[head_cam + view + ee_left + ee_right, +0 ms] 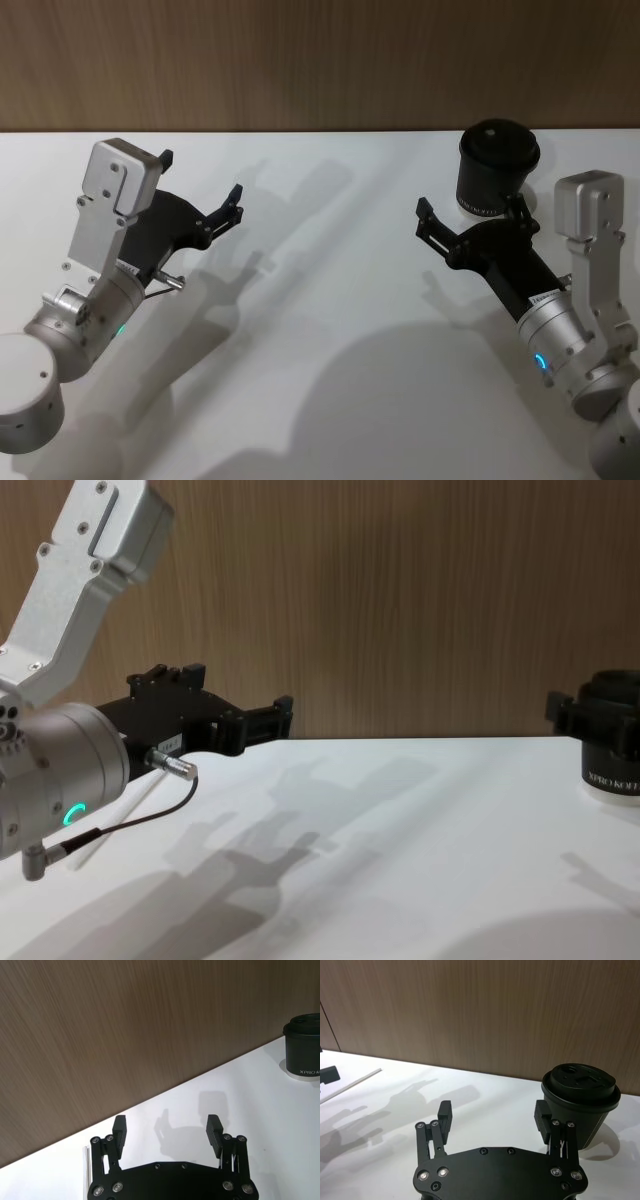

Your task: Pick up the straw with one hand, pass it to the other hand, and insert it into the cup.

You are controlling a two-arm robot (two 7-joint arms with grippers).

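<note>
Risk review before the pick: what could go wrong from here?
1. The straw is thin, white and lies flat on the white table; the left gripper, jaws open near it, may scrape the surface or miss.
2. The right gripper has one jaw close beside the cup; a swing could knock it.
3. The cup's lid shows only small openings, so insertion needs tight alignment.
</note>
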